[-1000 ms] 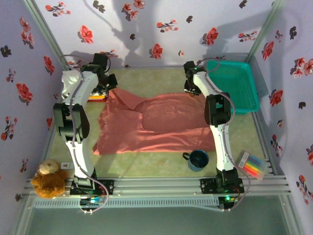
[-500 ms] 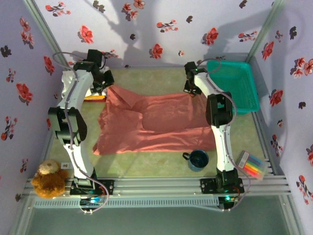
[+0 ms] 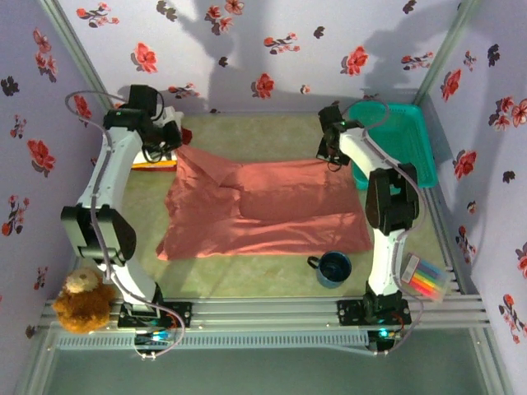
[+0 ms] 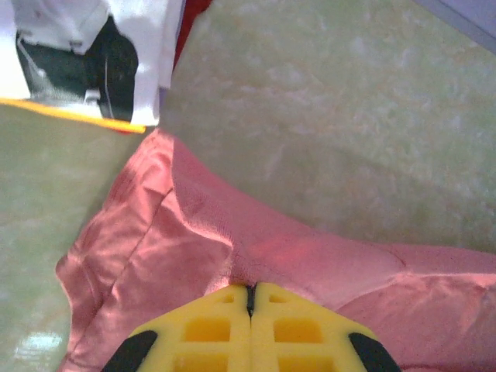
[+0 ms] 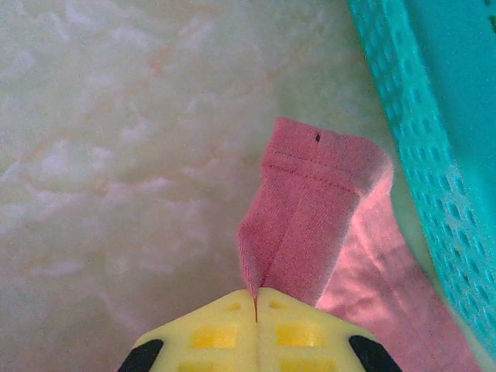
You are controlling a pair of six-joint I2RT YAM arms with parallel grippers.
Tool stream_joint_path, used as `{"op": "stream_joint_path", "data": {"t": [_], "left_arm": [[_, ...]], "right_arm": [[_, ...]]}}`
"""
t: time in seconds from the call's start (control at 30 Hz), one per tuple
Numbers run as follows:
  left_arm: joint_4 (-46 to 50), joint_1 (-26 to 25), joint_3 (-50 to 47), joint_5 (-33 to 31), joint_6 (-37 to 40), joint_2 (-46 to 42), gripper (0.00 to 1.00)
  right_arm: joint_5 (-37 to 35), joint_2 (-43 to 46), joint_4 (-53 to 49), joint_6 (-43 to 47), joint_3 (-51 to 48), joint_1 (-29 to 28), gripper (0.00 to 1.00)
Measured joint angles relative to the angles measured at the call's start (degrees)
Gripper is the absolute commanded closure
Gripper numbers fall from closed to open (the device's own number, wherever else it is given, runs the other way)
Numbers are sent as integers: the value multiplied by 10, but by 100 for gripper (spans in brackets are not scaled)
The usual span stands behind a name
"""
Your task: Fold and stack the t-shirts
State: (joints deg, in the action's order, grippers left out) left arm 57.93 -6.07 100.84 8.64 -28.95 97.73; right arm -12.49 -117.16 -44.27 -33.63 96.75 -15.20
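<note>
The salmon-pink t-shirt [image 3: 263,206] lies spread across the middle of the table, stretched between both arms at its far edge. My left gripper [image 3: 175,141] is shut on its far left corner [image 4: 232,248], the yellow fingers [image 4: 209,329] pressed together over the cloth. My right gripper [image 3: 333,156] is shut on the far right corner, a hemmed fold [image 5: 310,209] sticking out from the yellow fingers [image 5: 298,333]. A folded white t-shirt with black marks [image 4: 85,54] rests on yellow and red ones [image 3: 156,165] at the far left.
A teal mesh basket [image 3: 403,140] stands at the far right, its wall [image 5: 434,147] right beside the held corner. A dark blue mug [image 3: 333,268] and a box of markers [image 3: 426,278] sit near the front right. A teddy bear [image 3: 81,298] sits front left.
Both grippers have moved outward, the left to the left and up, the right to the right. The shirt's far edge is now pulled flatter and wider.
</note>
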Motion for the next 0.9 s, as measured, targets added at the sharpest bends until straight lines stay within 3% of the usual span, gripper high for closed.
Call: {"op": "stream_joint_path", "data": {"t": [0.47,0.9], "left_arm": [[-2,7,-172,32,2,-101,100],[15,9,-198,50,2,-125,100]], "right_arm": [[-26,134,41,-70,-262,-56,100],[-59,158,41,-75,-294,-66,100]]}}
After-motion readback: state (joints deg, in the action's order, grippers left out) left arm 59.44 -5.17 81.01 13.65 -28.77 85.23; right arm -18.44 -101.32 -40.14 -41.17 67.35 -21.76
